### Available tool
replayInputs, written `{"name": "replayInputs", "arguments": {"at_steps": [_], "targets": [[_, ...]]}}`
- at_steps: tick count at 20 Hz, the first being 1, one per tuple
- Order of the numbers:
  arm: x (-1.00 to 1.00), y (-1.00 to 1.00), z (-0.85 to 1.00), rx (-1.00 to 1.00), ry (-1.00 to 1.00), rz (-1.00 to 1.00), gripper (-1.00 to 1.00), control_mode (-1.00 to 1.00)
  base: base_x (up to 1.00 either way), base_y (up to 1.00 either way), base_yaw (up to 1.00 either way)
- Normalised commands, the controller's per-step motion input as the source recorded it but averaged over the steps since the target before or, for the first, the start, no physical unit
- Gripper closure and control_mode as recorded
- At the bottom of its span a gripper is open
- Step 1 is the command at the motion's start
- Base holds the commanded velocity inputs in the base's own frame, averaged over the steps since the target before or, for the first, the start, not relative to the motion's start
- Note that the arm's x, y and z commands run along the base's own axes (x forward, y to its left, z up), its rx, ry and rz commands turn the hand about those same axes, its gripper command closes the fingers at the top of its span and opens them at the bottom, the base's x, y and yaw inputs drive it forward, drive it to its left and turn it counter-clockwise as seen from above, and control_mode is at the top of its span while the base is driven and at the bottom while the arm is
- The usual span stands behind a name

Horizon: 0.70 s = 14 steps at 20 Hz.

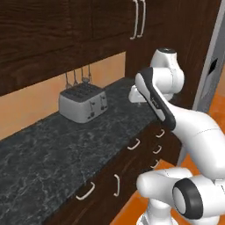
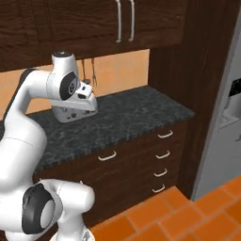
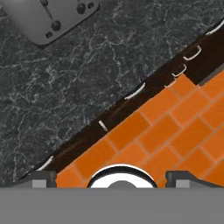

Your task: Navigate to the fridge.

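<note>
The fridge (image 2: 226,141) is a tall matte-grey slab at the far right of the right base view, with a black dispenser recess (image 2: 235,93) in its door. In the left base view a narrow strip of the fridge (image 1: 214,66) shows past the dark wood side panel. My gripper (image 3: 114,178) hangs over the floor just in front of the counter, pointing down, its fingertips (image 3: 41,177) spread wide with nothing between them. The hand (image 1: 137,94) is folded in close to the arm, also seen as the hand (image 2: 85,100) in front of the toaster.
A grey toaster (image 1: 83,103) stands on the dark marble counter (image 2: 136,113), against the orange wall. Dark wood drawers (image 2: 162,155) with silver handles run below, upper cabinets (image 2: 124,21) above. Orange tiled floor (image 2: 188,207) lies open in front of the fridge.
</note>
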Motion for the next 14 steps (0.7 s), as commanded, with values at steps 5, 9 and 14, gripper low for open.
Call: {"name": "replayInputs", "arguments": {"at_steps": [5,9,14], "targets": [[0.00,0.00,0.00,0.00,0.00,0.00,-1.00,1.00,0.17,-0.53,-0.66],[0.00,0.00,0.00,0.00,0.00,0.00,-1.00,1.00,0.95,-1.00,-0.38],[0.00,0.00,0.00,0.00,0.00,0.00,-1.00,1.00,0.80,-1.00,-0.39]]}}
